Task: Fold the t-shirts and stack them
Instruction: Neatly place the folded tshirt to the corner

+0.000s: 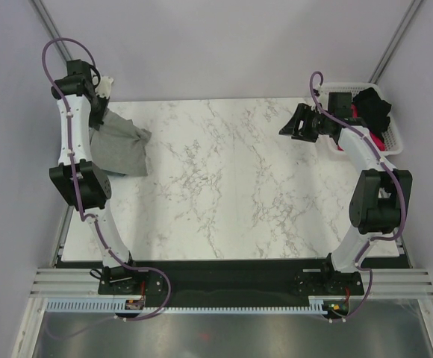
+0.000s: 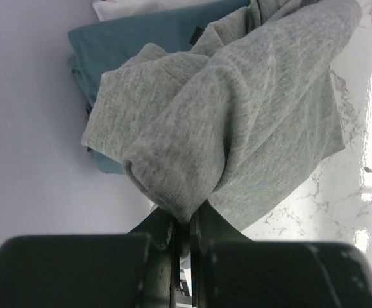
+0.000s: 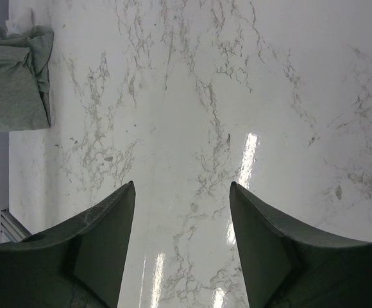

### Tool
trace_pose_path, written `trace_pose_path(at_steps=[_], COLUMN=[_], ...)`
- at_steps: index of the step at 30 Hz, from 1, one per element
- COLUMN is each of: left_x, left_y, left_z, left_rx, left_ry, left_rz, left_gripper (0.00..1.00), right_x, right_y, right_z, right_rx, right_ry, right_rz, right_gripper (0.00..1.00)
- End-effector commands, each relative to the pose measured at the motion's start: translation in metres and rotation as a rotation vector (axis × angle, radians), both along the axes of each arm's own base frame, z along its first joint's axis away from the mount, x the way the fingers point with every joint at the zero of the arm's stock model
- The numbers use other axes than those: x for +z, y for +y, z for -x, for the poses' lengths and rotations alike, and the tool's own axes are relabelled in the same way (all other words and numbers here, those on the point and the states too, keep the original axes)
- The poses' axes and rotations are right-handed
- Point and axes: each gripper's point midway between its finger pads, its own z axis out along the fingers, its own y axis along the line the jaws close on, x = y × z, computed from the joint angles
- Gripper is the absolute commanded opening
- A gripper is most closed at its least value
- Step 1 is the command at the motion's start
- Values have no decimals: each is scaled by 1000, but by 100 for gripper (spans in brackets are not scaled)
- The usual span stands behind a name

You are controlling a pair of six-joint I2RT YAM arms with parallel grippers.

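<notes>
Marbled tabletop (image 1: 224, 179): grey t-shirt (image 1: 119, 145) droops onto its edge beneath the left claw (image 2: 183, 221); white basket (image 1: 394, 146) just behind the right claw (image 3: 181, 187).

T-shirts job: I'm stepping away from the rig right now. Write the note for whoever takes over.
Left tool: shut on the grey t-shirt, which hangs bunched at the far left of the table.
Right tool: open, empty, above bare marble.
Teal t-shirt: looks folded, lying partly under the grey one.
Black t-shirt and pink t-shirt: in the white basket, far right.
Done: teal apparently folded.
Left: lay the grey one flat on the teal, then fold and stack black and pink.
</notes>
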Motion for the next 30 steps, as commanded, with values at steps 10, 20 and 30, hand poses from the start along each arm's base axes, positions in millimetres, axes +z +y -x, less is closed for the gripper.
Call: trace_pose_path(at_steps=[10, 20, 30], left_x=[66, 85, 76], left_y=[30, 38, 63], left_z=[-18, -12, -18], left_rx=[7, 27, 65], left_ry=[-197, -242, -226], left_rz=[-158, -182, -230], left_gripper=[2, 2, 2], right_x=[14, 13, 5], right_y=[4, 6, 7], right_z=[0, -4, -4], right_rx=[6, 3, -2], right_ry=[-47, -43, -24], right_rz=[-24, -42, -54], right_gripper=[69, 69, 69])
